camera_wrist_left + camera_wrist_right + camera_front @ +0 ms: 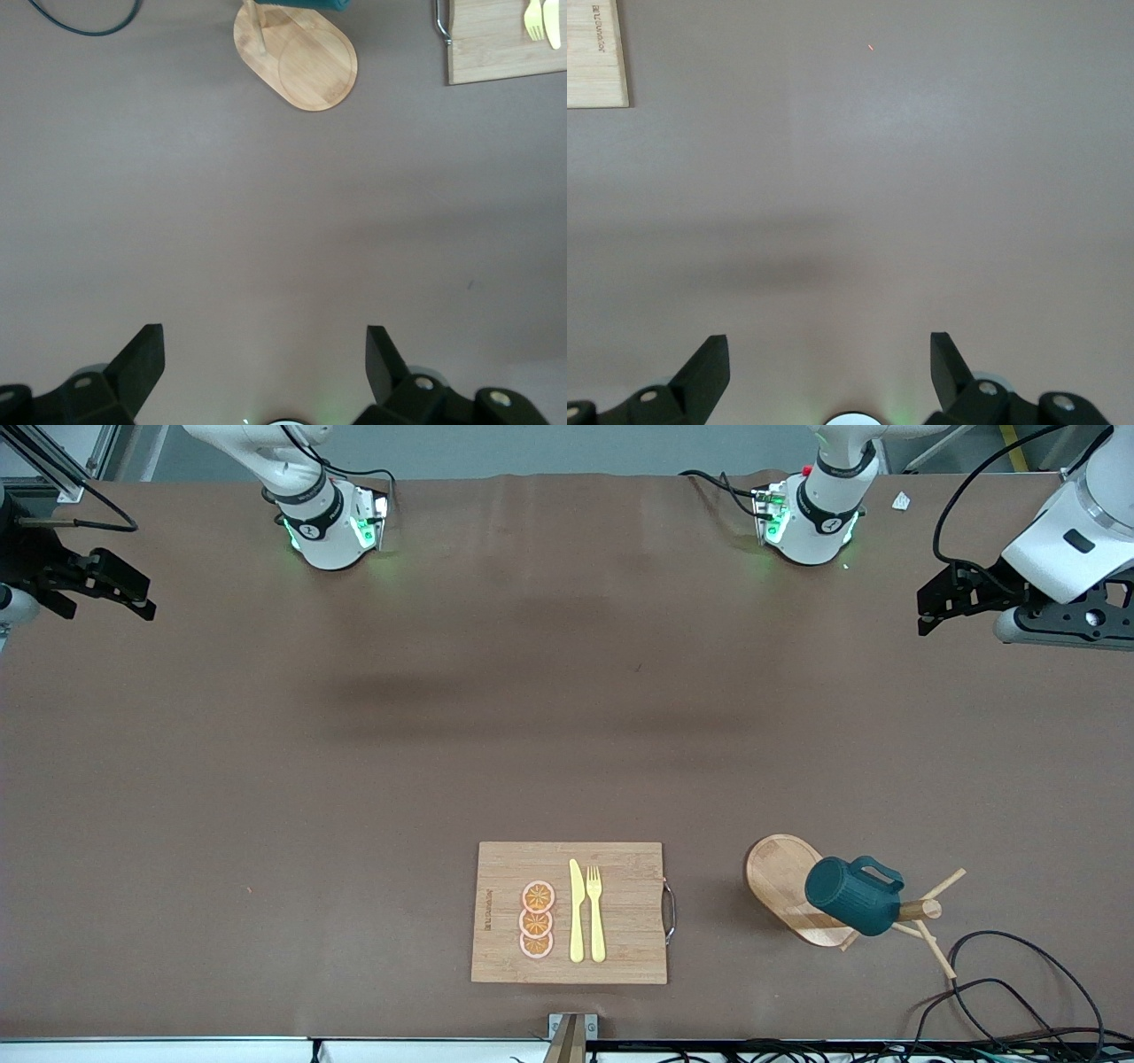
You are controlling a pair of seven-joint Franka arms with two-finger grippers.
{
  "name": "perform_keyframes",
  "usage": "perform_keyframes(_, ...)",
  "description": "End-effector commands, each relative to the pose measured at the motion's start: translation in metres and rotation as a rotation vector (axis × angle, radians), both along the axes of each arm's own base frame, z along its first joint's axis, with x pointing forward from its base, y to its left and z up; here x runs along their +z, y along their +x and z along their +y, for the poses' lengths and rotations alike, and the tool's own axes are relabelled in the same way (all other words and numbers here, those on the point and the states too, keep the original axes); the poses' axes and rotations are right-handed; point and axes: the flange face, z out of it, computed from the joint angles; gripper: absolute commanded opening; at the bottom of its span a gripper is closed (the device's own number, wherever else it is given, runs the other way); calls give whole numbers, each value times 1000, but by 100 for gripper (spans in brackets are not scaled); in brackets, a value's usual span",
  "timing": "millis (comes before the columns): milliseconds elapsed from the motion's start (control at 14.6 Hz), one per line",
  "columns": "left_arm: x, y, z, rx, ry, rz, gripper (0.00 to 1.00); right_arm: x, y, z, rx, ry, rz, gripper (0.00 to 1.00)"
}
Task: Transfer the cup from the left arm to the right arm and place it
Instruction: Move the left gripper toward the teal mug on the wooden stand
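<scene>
The dark teal cup point(852, 895) hangs on a peg of the wooden peg rack point(781, 875), near the front camera toward the left arm's end of the table. In the left wrist view only a teal sliver of the cup point(315, 3) shows, above the rack's oval base point(301, 57). My left gripper point(932, 608) is open and empty, up over the table's left-arm end, well away from the cup; its fingers stand wide apart in its own view point(266, 354). My right gripper point(140, 598) is open and empty over the right-arm end point(830, 354).
A wooden cutting board point(620, 948) with a metal handle lies beside the rack, carrying three orange slices point(537, 919), a yellow knife point(577, 911) and a fork point(595, 912). Black cables point(1019, 979) loop near the rack. The board's corner shows in the right wrist view point(594, 53).
</scene>
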Motion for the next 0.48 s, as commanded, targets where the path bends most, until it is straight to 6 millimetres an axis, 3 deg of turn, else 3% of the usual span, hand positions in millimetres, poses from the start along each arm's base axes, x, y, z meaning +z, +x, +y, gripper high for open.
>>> perform_keyframes(0,6,0,0,5,-17,8,100,3,1,0,9,4,-1,100)
perform_keyframes(273,2,6,8,7,-13,11,100,3,1,-1,7,6,0,100)
perform_keyframes(410,-3,24,19,23,-25,15,100,3,1,-1,7,6,0,100)
